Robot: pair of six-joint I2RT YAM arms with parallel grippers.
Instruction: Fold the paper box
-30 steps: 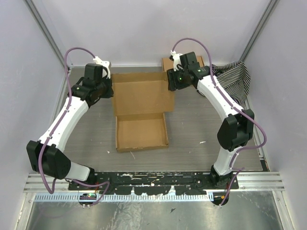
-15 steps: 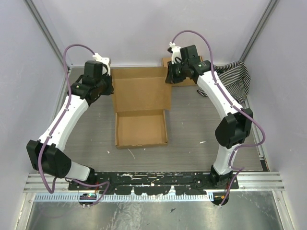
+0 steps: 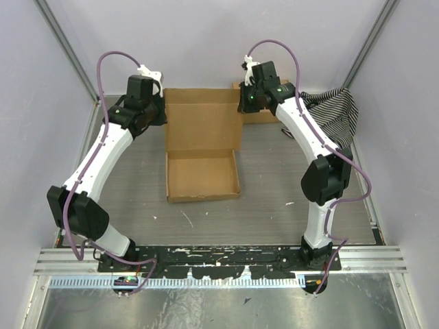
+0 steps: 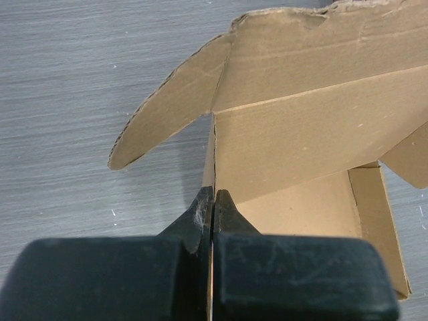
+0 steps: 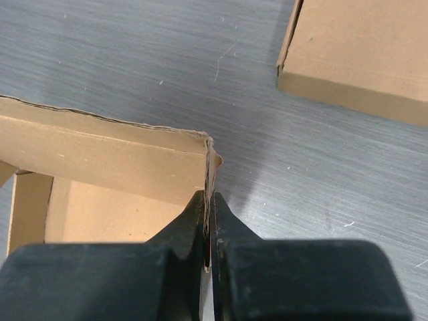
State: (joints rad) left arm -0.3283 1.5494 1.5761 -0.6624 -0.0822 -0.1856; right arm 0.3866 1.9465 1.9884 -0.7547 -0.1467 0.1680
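The paper box [image 3: 202, 147] is brown cardboard in the middle of the table: a shallow formed tray [image 3: 203, 175] at the front and its lid panel [image 3: 203, 120] raised behind it. My left gripper [image 3: 162, 113] is shut on the lid's left side flap; in the left wrist view [image 4: 212, 200] the jaws pinch the flap edge, with a rounded tab [image 4: 167, 114] sticking out to the left. My right gripper [image 3: 243, 103] is shut on the lid's right side flap, seen in the right wrist view [image 5: 208, 200].
A second, fully formed cardboard box [image 3: 264, 113] sits at the back right, also visible in the right wrist view [image 5: 361, 53]. A black-and-white striped cloth [image 3: 336, 113] lies in the back right corner. Pale grey-white walls enclose the table on three sides.
Both grippers have moved toward the back wall and upward, lifting the lid panel so it stands steeper. The tray has shifted slightly back.
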